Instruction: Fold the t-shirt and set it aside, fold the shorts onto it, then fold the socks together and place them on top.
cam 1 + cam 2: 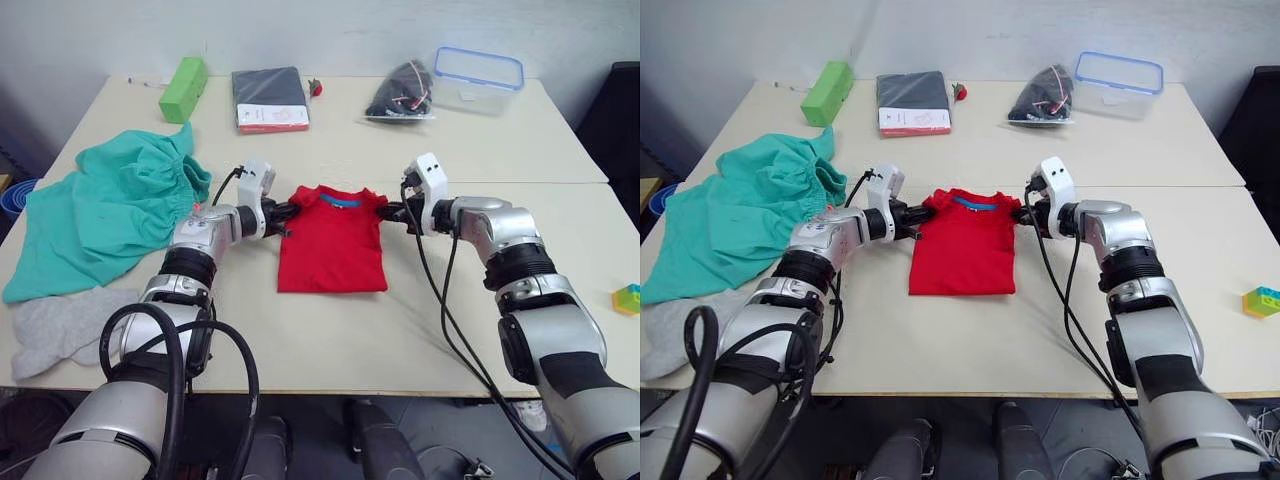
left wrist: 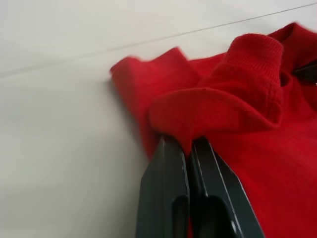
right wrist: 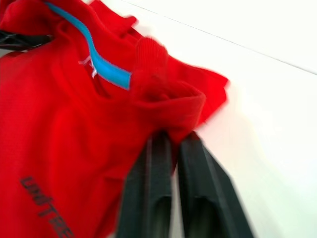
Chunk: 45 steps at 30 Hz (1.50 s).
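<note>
At the table's centre: left gripper (image 1: 283, 215) and right gripper (image 1: 392, 211), each pinched shut on a shoulder corner of the red cloth t-shirt (image 1: 332, 250), which lies narrowed and flat on the cream tabletop (image 1: 320, 330). Step in hand, by my reading: first garment's fold; next calls for letting go of both corners and moving to the hem. Rumpled teal-green shorts (image 1: 105, 212) and light grey socks (image 1: 55, 328) wait, touching, on the robot's left.

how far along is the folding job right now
Early. The t-shirt lies narrowed to a rough square, sides apparently folded in; the left claw and right claw each pinch a collar-end corner. Left: the shorts lie crumpled and unfolded, the socks loose at the table edge.
</note>
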Tool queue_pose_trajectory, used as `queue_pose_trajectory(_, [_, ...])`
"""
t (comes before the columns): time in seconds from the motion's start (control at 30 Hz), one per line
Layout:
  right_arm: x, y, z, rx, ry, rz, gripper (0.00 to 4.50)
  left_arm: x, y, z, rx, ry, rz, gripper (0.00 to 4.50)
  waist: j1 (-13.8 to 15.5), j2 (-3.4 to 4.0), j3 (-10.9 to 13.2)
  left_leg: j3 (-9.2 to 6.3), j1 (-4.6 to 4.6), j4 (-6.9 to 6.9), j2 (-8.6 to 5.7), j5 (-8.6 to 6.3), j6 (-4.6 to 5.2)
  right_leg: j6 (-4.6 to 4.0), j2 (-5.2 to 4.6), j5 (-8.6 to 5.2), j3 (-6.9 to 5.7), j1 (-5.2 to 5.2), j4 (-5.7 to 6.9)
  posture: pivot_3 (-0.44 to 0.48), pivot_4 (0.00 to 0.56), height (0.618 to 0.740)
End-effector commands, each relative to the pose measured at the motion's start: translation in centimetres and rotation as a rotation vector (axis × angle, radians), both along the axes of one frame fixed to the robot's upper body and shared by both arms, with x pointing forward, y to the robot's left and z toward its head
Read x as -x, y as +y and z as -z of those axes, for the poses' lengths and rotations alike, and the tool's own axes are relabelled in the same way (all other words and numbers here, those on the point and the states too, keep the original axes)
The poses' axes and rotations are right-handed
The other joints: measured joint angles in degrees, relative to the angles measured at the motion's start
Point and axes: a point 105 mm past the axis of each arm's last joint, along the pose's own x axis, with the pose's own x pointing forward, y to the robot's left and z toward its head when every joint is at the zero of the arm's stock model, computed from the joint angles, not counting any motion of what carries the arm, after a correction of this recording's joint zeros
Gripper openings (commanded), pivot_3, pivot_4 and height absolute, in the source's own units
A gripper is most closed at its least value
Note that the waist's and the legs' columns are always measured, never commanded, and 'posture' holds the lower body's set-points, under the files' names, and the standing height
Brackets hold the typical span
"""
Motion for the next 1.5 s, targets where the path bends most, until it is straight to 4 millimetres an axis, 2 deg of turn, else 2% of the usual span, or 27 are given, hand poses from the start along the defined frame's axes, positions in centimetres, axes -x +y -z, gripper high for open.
queue_pose_trajectory(0.03, [-0.8,-0.1,-3.2,-0.082,-0.07,0.038,1.63,-0.6,0.2,-1.6,0.063,0.002,-0.051,0.98,-0.1,0.0,0.0,0.02,0.0,0.0,0.0,0.0,0.01,0.01,0.01,0.02,0.03,-0.01,0.01,0.0,0.15,0.74])
queue_pose_trajectory(0.2, [-0.8,-0.8,-5.2,-0.079,-0.163,0.033,3.34,-1.0,1.8,-3.2,0.107,-0.031,-0.108,2.55,-0.24,0.0,0.0,0.02,-0.01,-0.03,0.02,0.03,-0.03,0.01,0.02,0.03,0.04,-0.02,0.11,0.0,0.15,0.74])
queue_pose_trajectory(0.23, [-0.5,-0.8,-5.8,-0.075,-0.192,0.014,3.35,-1.0,2.1,-3.7,0.121,-0.047,-0.103,2.85,-0.28,0.0,0.0,0.02,-0.01,-0.03,0.02,0.03,-0.04,0.01,0.02,0.03,0.04,-0.02,0.14,0.0,0.15,0.74])
queue_pose_trajectory(0.37, [2.0,-0.2,-7.0,0.034,-0.343,-0.156,3.35,0.4,2.9,-5.7,0.114,-0.154,-0.002,2.85,-0.22,0.0,0.0,0.02,-0.09,-0.07,0.03,0.03,-0.04,0.02,0.01,0.03,0.03,-0.07,0.12,0.0,0.15,0.74])
queue_pose_trajectory(0.47, [5.9,1.0,-6.3,0.139,-0.442,-0.358,3.35,4.3,1.9,-5.7,-0.001,-0.276,0.244,2.85,-0.23,0.05,-0.05,0.04,-0.08,-0.17,0.07,-0.02,-0.04,0.01,-0.01,0.03,-0.01,-0.06,0.02,0.0,0.15,0.74])
queue_pose_trajectory(0.53, [9.1,1.8,-5.0,0.226,-0.493,-0.506,3.35,7.6,1.3,-4.4,-0.12,-0.312,0.404,2.85,-0.08,0.06,-0.06,0.09,-0.07,-0.18,0.12,-0.07,-0.04,0.01,-0.01,0.03,-0.05,-0.06,-0.02,0.0,0.15,0.74])
queue_pose_trajectory(0.6, [12.2,1.9,-2.6,0.385,-0.553,-0.66,3.35,10.5,0.9,-2.5,-0.258,-0.329,0.539,2.85,0.24,0.05,-0.06,0.09,-0.08,-0.14,0.12,-0.09,-0.02,0.01,-0.03,0.03,-0.04,-0.06,-0.06,0.0,0.15,0.74])
queue_pose_trajectory(0.67, [14.1,1.6,-0.7,0.495,-0.59,-0.763,3.35,12.1,0.7,-1.1,-0.382,-0.36,0.625,2.85,0.4,0.05,-0.05,0.09,-0.06,-0.06,0.11,-0.11,0.02,0.01,-0.03,0.03,-0.02,0.03,-0.1,0.0,0.15,0.74])
queue_pose_trajectory(0.73, [15.0,1.5,0.3,0.53,-0.612,-0.804,3.35,13.0,0.6,-0.3,-0.457,-0.388,0.673,2.85,0.52,0.04,-0.05,0.11,0.07,0.05,0.01,-0.15,0.17,0.05,-0.06,0.09,-0.11,0.2,-0.34,0.0,0.15,0.74])
queue_pose_trajectory(0.8, [15.1,1.5,1.2,0.576,-0.648,-0.822,3.35,13.1,0.3,0.2,-0.523,-0.43,0.696,2.85,0.45,0.07,-0.02,0.1,0.53,-0.01,0.07,-0.18,0.48,0.05,0.02,0.51,-0.17,0.83,-0.74,0.0,0.15,0.74])
queue_pose_trajectory(0.9, [14.9,1.4,2.5,0.657,-0.705,-0.847,3.35,12.9,0.1,1.0,-0.62,-0.487,0.733,2.85,0.18,0.12,0.03,0.1,2.35,-0.8,0.32,-0.15,0.6,-0.03,0.27,0.73,-0.28,2.97,-2.07,0.0,0.15,0.74])
queue_pose_trajectory(0.97, [13.9,1.6,2.8,0.696,-0.75,-0.813,3.35,12.6,-0.2,1.3,-0.642,-0.507,0.733,2.85,-0.02,0.12,0.03,0.13,3.11,-1.14,0.44,-0.2,0.67,-0.08,0.34,0.68,-0.29,3.74,-2.47,0.0,0.15,0.74])
queue_pose_trajectory(1.03, [13.1,1.7,3.1,0.72,-0.773,-0.787,3.35,12.3,-0.3,1.7,-0.665,-0.516,0.74,2.85,-0.06,0.12,0.03,0.18,3.21,-1.15,0.52,-0.33,0.7,-0.09,0.36,0.66,-0.27,3.77,-2.42,0.0,0.15,0.74])
queue_pose_trajectory(1.2, [11.6,1.3,4.8,0.794,-0.765,-0.763,3.35,11.6,0.3,3.0,-0.736,-0.507,0.746,2.85,0.23,0.11,0.02,0.45,2.45,-1.07,0.52,-0.29,0.62,-0.09,0.36,0.64,0.05,2.64,-1.9,0.0,0.15,0.74])
queue_pose_trajectory(1.23, [11.4,1.3,4.9,0.795,-0.762,-0.756,3.17,11.5,0.4,3.1,-0.741,-0.504,0.742,2.88,0.21,0.1,0.01,0.45,2.4,-1.02,0.52,-0.29,0.62,-0.09,0.36,0.64,0.05,2.58,-1.87,0.0,0.15,0.74])
queue_pose_trajectory(1.33, [10.9,1.4,5.0,0.795,-0.763,-0.742,2.48,11.2,0.7,3.4,-0.752,-0.494,0.736,2.37,0.18,0.1,0.01,0.5,2.5,-0.97,0.5,-0.27,0.64,-0.04,0.35,0.68,0.1,2.73,-1.86,0.0,0.15,0.74])
queue_pose_trajectory(1.5, [11.1,1.4,4.8,0.775,-0.766,-0.744,0.89,10.6,1.4,3.9,-0.775,-0.484,0.719,0.93,0.15,0.1,0.01,0.55,2.83,-0.99,0.5,-0.28,0.66,-0.04,0.36,0.68,0.14,3.03,-1.81,0.0,0.15,0.74])
